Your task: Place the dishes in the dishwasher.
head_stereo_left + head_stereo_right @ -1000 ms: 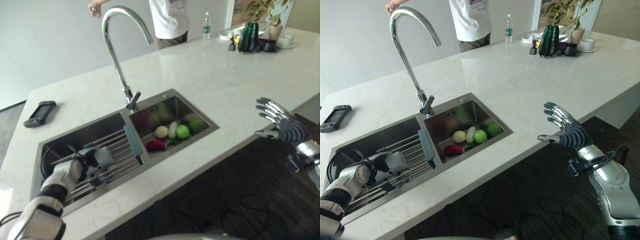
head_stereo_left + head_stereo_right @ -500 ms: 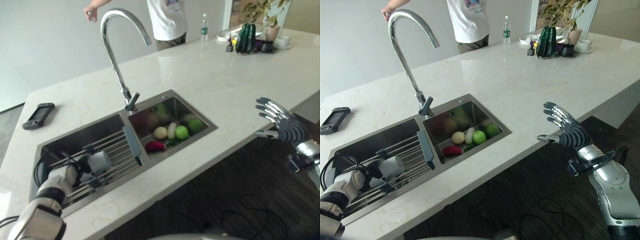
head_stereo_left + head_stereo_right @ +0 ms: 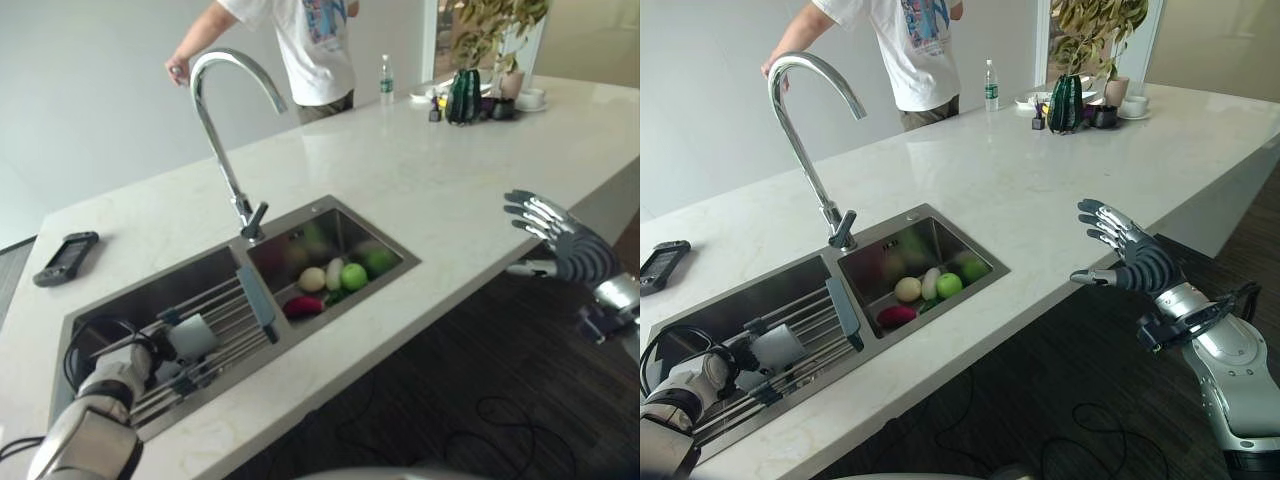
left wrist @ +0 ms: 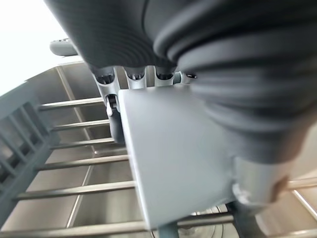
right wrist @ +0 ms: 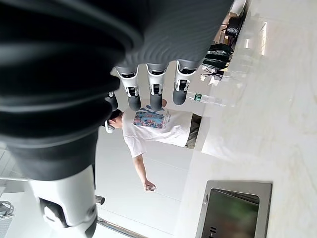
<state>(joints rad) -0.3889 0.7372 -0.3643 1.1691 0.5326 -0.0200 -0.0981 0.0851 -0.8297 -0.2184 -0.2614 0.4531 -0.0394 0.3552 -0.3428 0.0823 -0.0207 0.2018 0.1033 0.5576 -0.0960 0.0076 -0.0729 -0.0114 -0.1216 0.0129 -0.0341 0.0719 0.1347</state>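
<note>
At lower left of the left eye view, the left robot hand (image 3: 118, 372) sits low in the left basin of the stainless steel double sink (image 3: 120, 305), on the grey sliding rack of metal bars (image 3: 222, 318); a pale grey cup (image 3: 192, 336) lies on the rack just beside it. Whether its fingers are curled or straight cannot be told. The right basin, at centre, holds pale, green and red vegetables (image 3: 335, 279). A tall curved chrome tap (image 3: 222, 128) rises behind the sink from the pale marble worktop (image 3: 440, 190). A black handheld controller (image 3: 65, 257) lies at the worktop's left edge.

Toward the right of the right eye view, the right robot hand (image 3: 1130, 258) hangs beyond the worktop's front edge, fingers spread and straight, holding nothing. A person in a white printed T-shirt (image 3: 910, 45) stands at upper centre.

Across the left wrist view, the pale grey cup (image 4: 173, 153) covers the middle, with rack bars around it.

Up in the right wrist view, straight fingers (image 5: 153, 89) point toward the person.
</note>
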